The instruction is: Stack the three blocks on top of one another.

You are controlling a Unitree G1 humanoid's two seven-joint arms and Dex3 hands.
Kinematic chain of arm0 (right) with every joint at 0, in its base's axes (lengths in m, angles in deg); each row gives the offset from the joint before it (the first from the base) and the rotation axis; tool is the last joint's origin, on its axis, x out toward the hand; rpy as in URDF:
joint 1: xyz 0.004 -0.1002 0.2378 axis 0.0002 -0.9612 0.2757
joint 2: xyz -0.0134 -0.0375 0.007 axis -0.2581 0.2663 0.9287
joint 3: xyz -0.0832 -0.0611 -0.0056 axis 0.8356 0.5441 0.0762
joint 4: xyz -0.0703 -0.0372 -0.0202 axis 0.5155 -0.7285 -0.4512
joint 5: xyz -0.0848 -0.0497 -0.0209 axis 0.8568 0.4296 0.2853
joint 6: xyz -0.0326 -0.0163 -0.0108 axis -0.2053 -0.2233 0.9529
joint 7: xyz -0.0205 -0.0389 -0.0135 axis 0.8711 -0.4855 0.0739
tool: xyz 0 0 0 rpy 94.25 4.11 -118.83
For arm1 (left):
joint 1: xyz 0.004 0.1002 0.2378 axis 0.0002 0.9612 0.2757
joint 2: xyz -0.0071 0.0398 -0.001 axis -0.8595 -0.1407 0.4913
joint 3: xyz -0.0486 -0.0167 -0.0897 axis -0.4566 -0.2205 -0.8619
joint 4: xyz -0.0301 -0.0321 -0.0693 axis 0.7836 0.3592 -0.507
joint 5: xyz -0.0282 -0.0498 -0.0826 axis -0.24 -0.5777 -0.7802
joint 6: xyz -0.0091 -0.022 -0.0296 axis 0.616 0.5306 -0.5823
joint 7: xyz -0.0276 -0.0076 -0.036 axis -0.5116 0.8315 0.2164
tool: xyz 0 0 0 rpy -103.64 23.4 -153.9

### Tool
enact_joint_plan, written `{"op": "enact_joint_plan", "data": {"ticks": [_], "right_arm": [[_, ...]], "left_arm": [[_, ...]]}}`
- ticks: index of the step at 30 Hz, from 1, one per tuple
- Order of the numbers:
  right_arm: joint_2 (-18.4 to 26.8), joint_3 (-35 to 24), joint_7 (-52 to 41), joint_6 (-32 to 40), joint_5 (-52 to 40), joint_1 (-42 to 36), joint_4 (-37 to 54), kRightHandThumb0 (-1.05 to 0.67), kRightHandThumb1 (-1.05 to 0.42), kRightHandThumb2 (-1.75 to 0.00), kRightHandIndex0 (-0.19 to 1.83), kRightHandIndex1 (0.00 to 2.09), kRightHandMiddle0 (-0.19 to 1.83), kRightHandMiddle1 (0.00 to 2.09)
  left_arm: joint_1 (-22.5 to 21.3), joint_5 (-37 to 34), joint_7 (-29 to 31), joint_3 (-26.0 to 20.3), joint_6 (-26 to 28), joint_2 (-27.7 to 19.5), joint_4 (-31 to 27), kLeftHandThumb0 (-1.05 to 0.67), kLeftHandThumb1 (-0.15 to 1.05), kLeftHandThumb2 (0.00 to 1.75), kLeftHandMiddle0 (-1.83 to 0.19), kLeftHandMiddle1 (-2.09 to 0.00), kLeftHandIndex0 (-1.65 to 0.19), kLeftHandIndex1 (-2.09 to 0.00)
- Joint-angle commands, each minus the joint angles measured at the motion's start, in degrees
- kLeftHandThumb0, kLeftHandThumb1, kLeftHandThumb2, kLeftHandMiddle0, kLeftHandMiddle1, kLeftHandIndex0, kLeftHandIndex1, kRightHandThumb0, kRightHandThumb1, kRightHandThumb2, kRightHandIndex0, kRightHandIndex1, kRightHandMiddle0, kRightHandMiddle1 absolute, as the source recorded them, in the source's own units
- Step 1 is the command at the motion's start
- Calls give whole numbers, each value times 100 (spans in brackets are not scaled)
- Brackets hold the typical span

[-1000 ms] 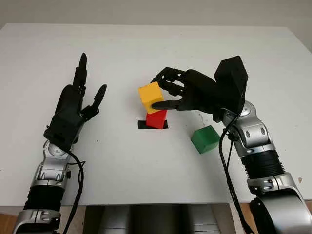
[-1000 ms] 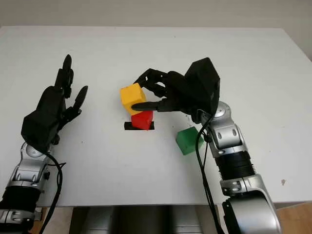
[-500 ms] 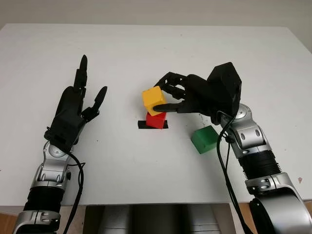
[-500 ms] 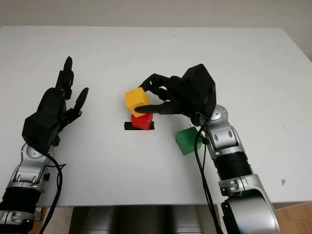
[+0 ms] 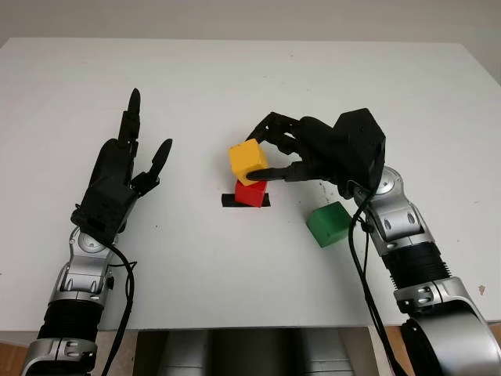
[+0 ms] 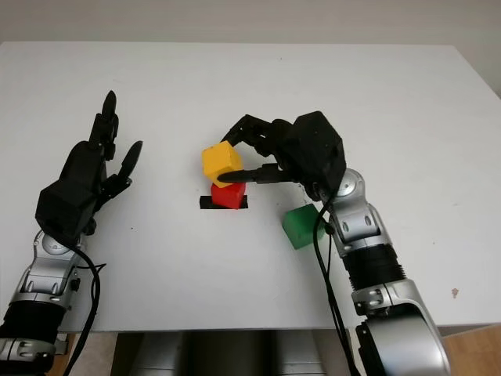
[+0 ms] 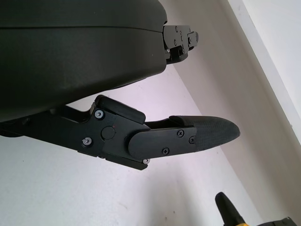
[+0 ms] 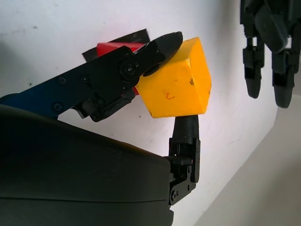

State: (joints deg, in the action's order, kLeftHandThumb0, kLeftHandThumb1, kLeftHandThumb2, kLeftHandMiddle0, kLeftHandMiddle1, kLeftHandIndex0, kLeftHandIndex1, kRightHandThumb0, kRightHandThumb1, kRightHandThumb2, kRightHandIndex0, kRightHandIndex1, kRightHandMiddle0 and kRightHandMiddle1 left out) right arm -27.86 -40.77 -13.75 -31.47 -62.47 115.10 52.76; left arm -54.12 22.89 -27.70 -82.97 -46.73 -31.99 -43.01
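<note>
1. The right hand [image 5: 301, 157] held the yellow block [image 5: 248, 161] clamped between its fingers [image 8: 141, 61], tilted and just above the red block [image 5: 251, 191].
2. The red block sat on a black strip of tape [image 5: 230, 201] near the middle of the white counter [image 5: 250, 78]; I take it as the landmark for everything else.
3. In the right wrist view the yellow block's lower edge looked close to the red block's top, but whether they touched could not be told.
4. The green block [image 5: 329, 223] lay on the counter to the right of the red block and a little nearer the robot, apart from it and untouched.
5. The left hand [image 5: 117, 180] was open, raised over the counter well to the left of the red block, holding nothing.
6. Judged step: placing the second block, so roughly the middle of the task.
7. The next move likely called for levelling the yellow block, centring it over the red one, lowering it until it sat flat, and only then letting the fingers part.
8. After that, the green block remained to be fetched for the top.
</note>
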Motion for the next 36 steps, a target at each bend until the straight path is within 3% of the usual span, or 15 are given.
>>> {"op": "enact_joint_plan", "data": {"ticks": [1,6,16,36], "right_arm": [[90,27,22,-210,75,-70,-50,-47,-95,-5,17,7,29,161],[162,74,81,-624,283,-110,-113,-47,-94,-5,18,7,30,161],[215,100,147,-779,451,-167,-94,-47,-93,-5,18,6,30,161],[192,119,382,-529,659,-186,38,-45,-95,-6,18,6,29,157]], "left_arm": [[27,-18,-6,-11,-49,-54,-36,-79,105,51,8,-6,12,-6],[13,-53,28,-25,-43,-48,-38,-79,105,49,8,-6,12,-6],[25,-118,100,-43,-33,-74,-72,-77,105,48,8,-5,12,-5],[44,-197,125,-36,-33,-60,-65,-78,105,48,9,-5,13,-5]]}}
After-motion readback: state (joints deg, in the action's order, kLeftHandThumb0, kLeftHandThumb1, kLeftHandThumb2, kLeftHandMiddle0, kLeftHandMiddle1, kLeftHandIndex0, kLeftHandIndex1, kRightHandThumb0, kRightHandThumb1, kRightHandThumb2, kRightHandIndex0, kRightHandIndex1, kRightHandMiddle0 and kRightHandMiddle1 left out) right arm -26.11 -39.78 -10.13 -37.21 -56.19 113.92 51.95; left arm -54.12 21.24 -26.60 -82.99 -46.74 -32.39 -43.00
